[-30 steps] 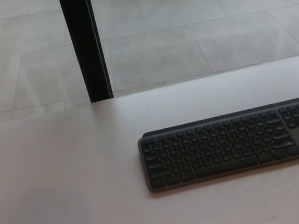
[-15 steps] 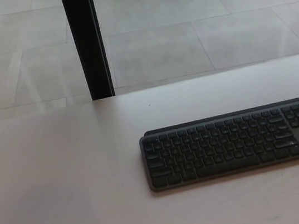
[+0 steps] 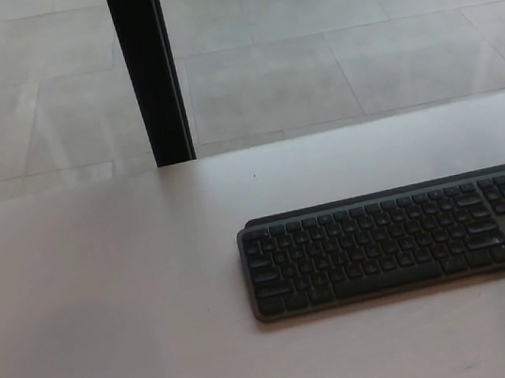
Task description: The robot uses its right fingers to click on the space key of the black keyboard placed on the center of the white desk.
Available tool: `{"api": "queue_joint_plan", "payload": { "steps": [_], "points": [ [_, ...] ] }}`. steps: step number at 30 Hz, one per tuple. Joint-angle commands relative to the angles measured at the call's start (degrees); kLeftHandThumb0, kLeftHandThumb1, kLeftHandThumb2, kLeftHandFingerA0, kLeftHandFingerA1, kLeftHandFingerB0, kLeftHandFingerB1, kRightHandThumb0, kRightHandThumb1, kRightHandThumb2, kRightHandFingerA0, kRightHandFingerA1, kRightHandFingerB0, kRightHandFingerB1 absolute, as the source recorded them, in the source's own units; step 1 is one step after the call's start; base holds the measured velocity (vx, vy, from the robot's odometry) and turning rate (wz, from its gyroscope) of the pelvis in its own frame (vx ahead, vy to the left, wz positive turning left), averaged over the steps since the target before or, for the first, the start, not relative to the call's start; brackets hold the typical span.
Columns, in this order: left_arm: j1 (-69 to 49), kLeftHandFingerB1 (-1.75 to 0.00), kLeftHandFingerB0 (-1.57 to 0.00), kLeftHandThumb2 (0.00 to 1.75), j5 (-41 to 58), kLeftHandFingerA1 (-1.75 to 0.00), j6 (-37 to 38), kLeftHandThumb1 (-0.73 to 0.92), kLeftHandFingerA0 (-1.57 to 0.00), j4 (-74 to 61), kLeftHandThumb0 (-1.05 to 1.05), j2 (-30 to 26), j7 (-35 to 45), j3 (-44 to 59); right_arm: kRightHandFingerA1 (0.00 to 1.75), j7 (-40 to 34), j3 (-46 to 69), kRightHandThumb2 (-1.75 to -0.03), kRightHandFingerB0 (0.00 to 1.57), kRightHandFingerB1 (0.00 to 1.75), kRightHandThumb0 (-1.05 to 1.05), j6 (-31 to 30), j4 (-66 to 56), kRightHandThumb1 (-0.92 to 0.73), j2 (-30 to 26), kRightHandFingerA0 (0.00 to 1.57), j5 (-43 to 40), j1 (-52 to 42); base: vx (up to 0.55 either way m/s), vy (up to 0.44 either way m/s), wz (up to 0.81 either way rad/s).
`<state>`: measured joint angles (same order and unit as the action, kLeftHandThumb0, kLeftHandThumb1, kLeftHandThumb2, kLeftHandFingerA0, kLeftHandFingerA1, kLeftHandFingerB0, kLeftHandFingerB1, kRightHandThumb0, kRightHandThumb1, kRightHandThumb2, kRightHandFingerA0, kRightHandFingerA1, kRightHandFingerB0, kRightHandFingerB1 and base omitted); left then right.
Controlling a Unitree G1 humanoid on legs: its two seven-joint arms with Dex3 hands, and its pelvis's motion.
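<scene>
Neither of the robot's hands shows in the head view, so whether they are spread, clenched or grasping anything cannot be told; nothing of either arm comes in from the left or the right edge.

The black keyboard (image 3: 403,241) lies flat on the white desk (image 3: 116,295), toward the right and somewhat near side of the visible desk top; its right end runs out of the picture at the right edge, so its full length is not seen; its left end has a rounded corner and stops a little left of the middle of the picture. The long side of the keyboard runs nearly level across the view, with the right part sitting slightly farther than the left. The space key (image 3: 380,281) is the long bar in the nearest row of keys, left of the arrow cluster; nothing touches it, and nothing rests on any other key.

The desk to the left of the keyboard is bare pale surface; a tiny dark speck (image 3: 254,176) lies on the desk beyond the keyboard's far left corner, well apart from it.

Beyond the far edge of the desk a black upright post (image 3: 149,71) rises out of the top of the picture, standing left of centre; behind it spreads a floor of large grey tiles (image 3: 355,50) with thin seams.
</scene>
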<state>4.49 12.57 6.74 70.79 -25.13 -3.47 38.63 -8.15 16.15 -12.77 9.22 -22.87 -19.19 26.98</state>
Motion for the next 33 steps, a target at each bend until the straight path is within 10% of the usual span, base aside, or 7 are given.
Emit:
{"api": "queue_joint_plan", "payload": {
  "steps": [1, 2, 12, 20, 33],
  "points": [
    [0.27, -0.58, -0.76, 0.56, 1.60, -0.81, 1.76, 0.56, -0.82, 0.95, -0.40, -1.92, -1.46, 0.10, 0.99, 7.09, -12.31, -0.79, 0.61, 0.58, -0.44, -0.24, 1.05, -0.43, 0.48, 0.97, 8.64, -3.85, 0.00, 0.000, 0.00],
    [0.28, -0.58, -0.74, 0.56, 1.46, -0.83, 1.65, 0.55, -0.86, 1.04, -0.41, -2.01, -1.47, -0.04, 1.12, 6.97, -12.88, -0.56, 0.67, 0.44, -0.37, -0.59, 0.61, -0.54, 0.90, 0.97, 8.34, -4.10, 0.00, 0.000, 0.00],
    [0.48, -0.60, -0.76, 0.56, 1.26, -0.87, 1.80, 0.55, -0.87, 1.37, -0.41, -2.17, -1.74, -0.46, 1.21, 7.49, -25.01, -0.58, 0.67, 0.43, -0.39, 5.25, 1.39, -0.57, -1.32, 0.89, 19.83, -7.44, 0.00, 0.000, 0.00],
    [0.66, -0.59, -0.75, 0.56, 0.88, -0.89, 2.26, 0.54, -0.93, 1.78, -0.43, -1.62, -1.90, -1.25, 0.89, 7.00, -31.50, -0.57, 0.63, 0.44, -0.30, 10.78, 4.66, -0.59, -1.58, 0.95, 26.09, -9.47, 0.00, 0.000, 0.00],
    [-0.17, -0.59, -0.75, 0.57, 0.46, -0.94, 2.85, 0.57, -0.91, 1.38, -0.44, -1.47, -2.34, -2.31, 1.17, 2.37, -42.15, -0.57, 0.69, 0.43, -0.32, 16.50, 10.24, -0.59, -4.27, 0.86, 40.92, -8.93, 0.00, 0.000, 0.00]
  ]
}}
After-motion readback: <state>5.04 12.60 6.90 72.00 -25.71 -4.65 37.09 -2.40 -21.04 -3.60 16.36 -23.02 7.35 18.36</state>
